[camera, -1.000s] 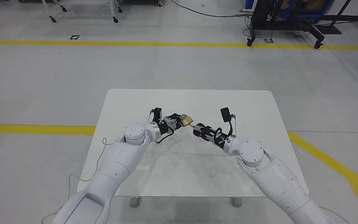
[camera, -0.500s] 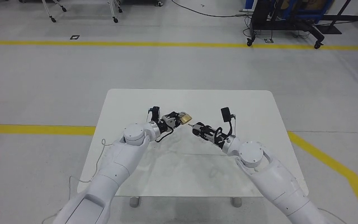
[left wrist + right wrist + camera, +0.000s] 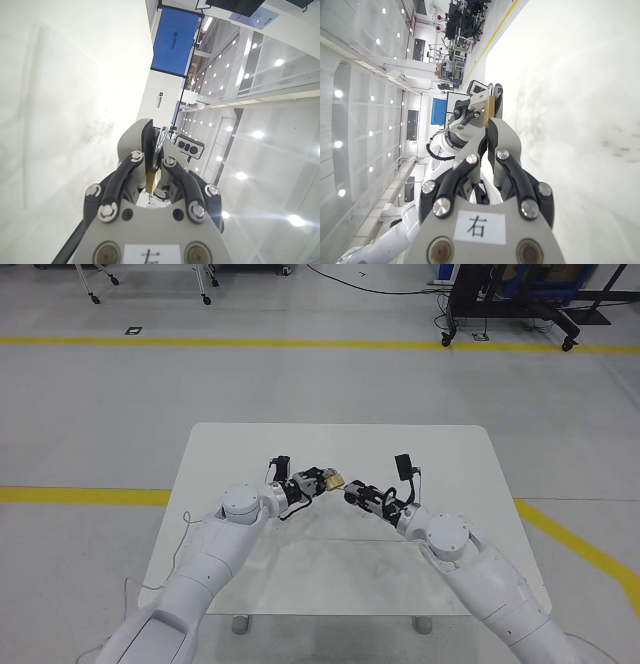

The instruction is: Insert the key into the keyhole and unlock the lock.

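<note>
Above the middle of the table (image 3: 440, 454) the two arms meet. The left gripper (image 3: 318, 479) is closed on the brass lock (image 3: 331, 478). It grips it across the flat faces, with the steel shackle lying between the fingers, and holds it up off the surface. The right gripper (image 3: 352, 490) comes from the right side. Its pads are pressed tightly together and their tips are just at the bottom face of the lock. The key I cannot see. I judge it is pinched between those pads, and whether it is already in the keyhole I cannot tell.

Several things could go wrong from here, I think. If the key is a little tilted against the keyhole, a push will jam it or bend it instead of seating it. The push could also make the lock slide or swing in the left fingers, because the brass faces are smooth. When the turn comes, the thin key may twist inside the right pads and the cylinder will not rotate. If either grip fails, the lock or the key falls to the table.
</note>
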